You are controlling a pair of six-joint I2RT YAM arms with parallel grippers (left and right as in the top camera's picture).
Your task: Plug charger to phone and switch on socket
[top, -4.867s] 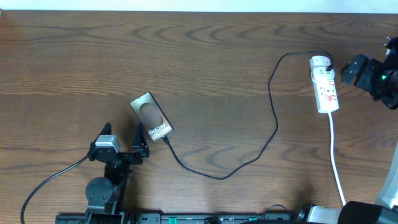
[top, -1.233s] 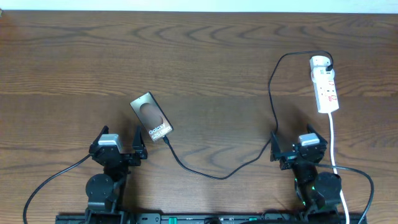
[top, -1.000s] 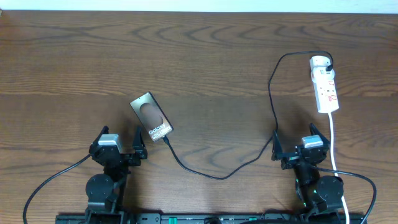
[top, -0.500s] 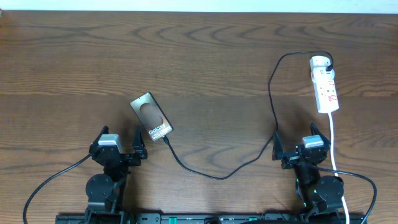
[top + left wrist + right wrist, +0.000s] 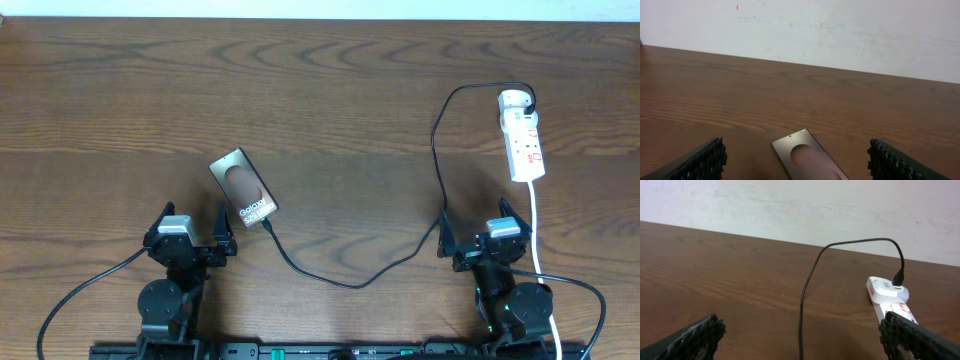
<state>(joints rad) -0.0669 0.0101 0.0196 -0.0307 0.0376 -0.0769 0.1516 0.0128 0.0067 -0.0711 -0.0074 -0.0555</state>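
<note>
Currently, per item:
left end effector [image 5: 195, 216]: fingers spread wide, nothing between them, parked at the near left of the desk [image 5: 320, 100].
right end effector [image 5: 472, 214]: fingers also spread wide, empty, parked at the near right.
phone [image 5: 243, 186]: flat on the desk just beyond the left end effector, angled, "Galaxy" end nearest. The left wrist view shows its far end between the two fingers.
charger [image 5: 801, 330]: thin black cable, tip meets the phone's near right corner. Can't tell if it is fully seated. From there it loops near, then climbs just left of the right end effector and arcs over to the socket.
socket [image 5: 523, 140]: white strip at the far right, well beyond the right end effector, with the black plug in its far end. Switch position unreadable.
white cord [image 5: 540, 250]: runs near from the socket, passing just right of the right end effector.
</note>
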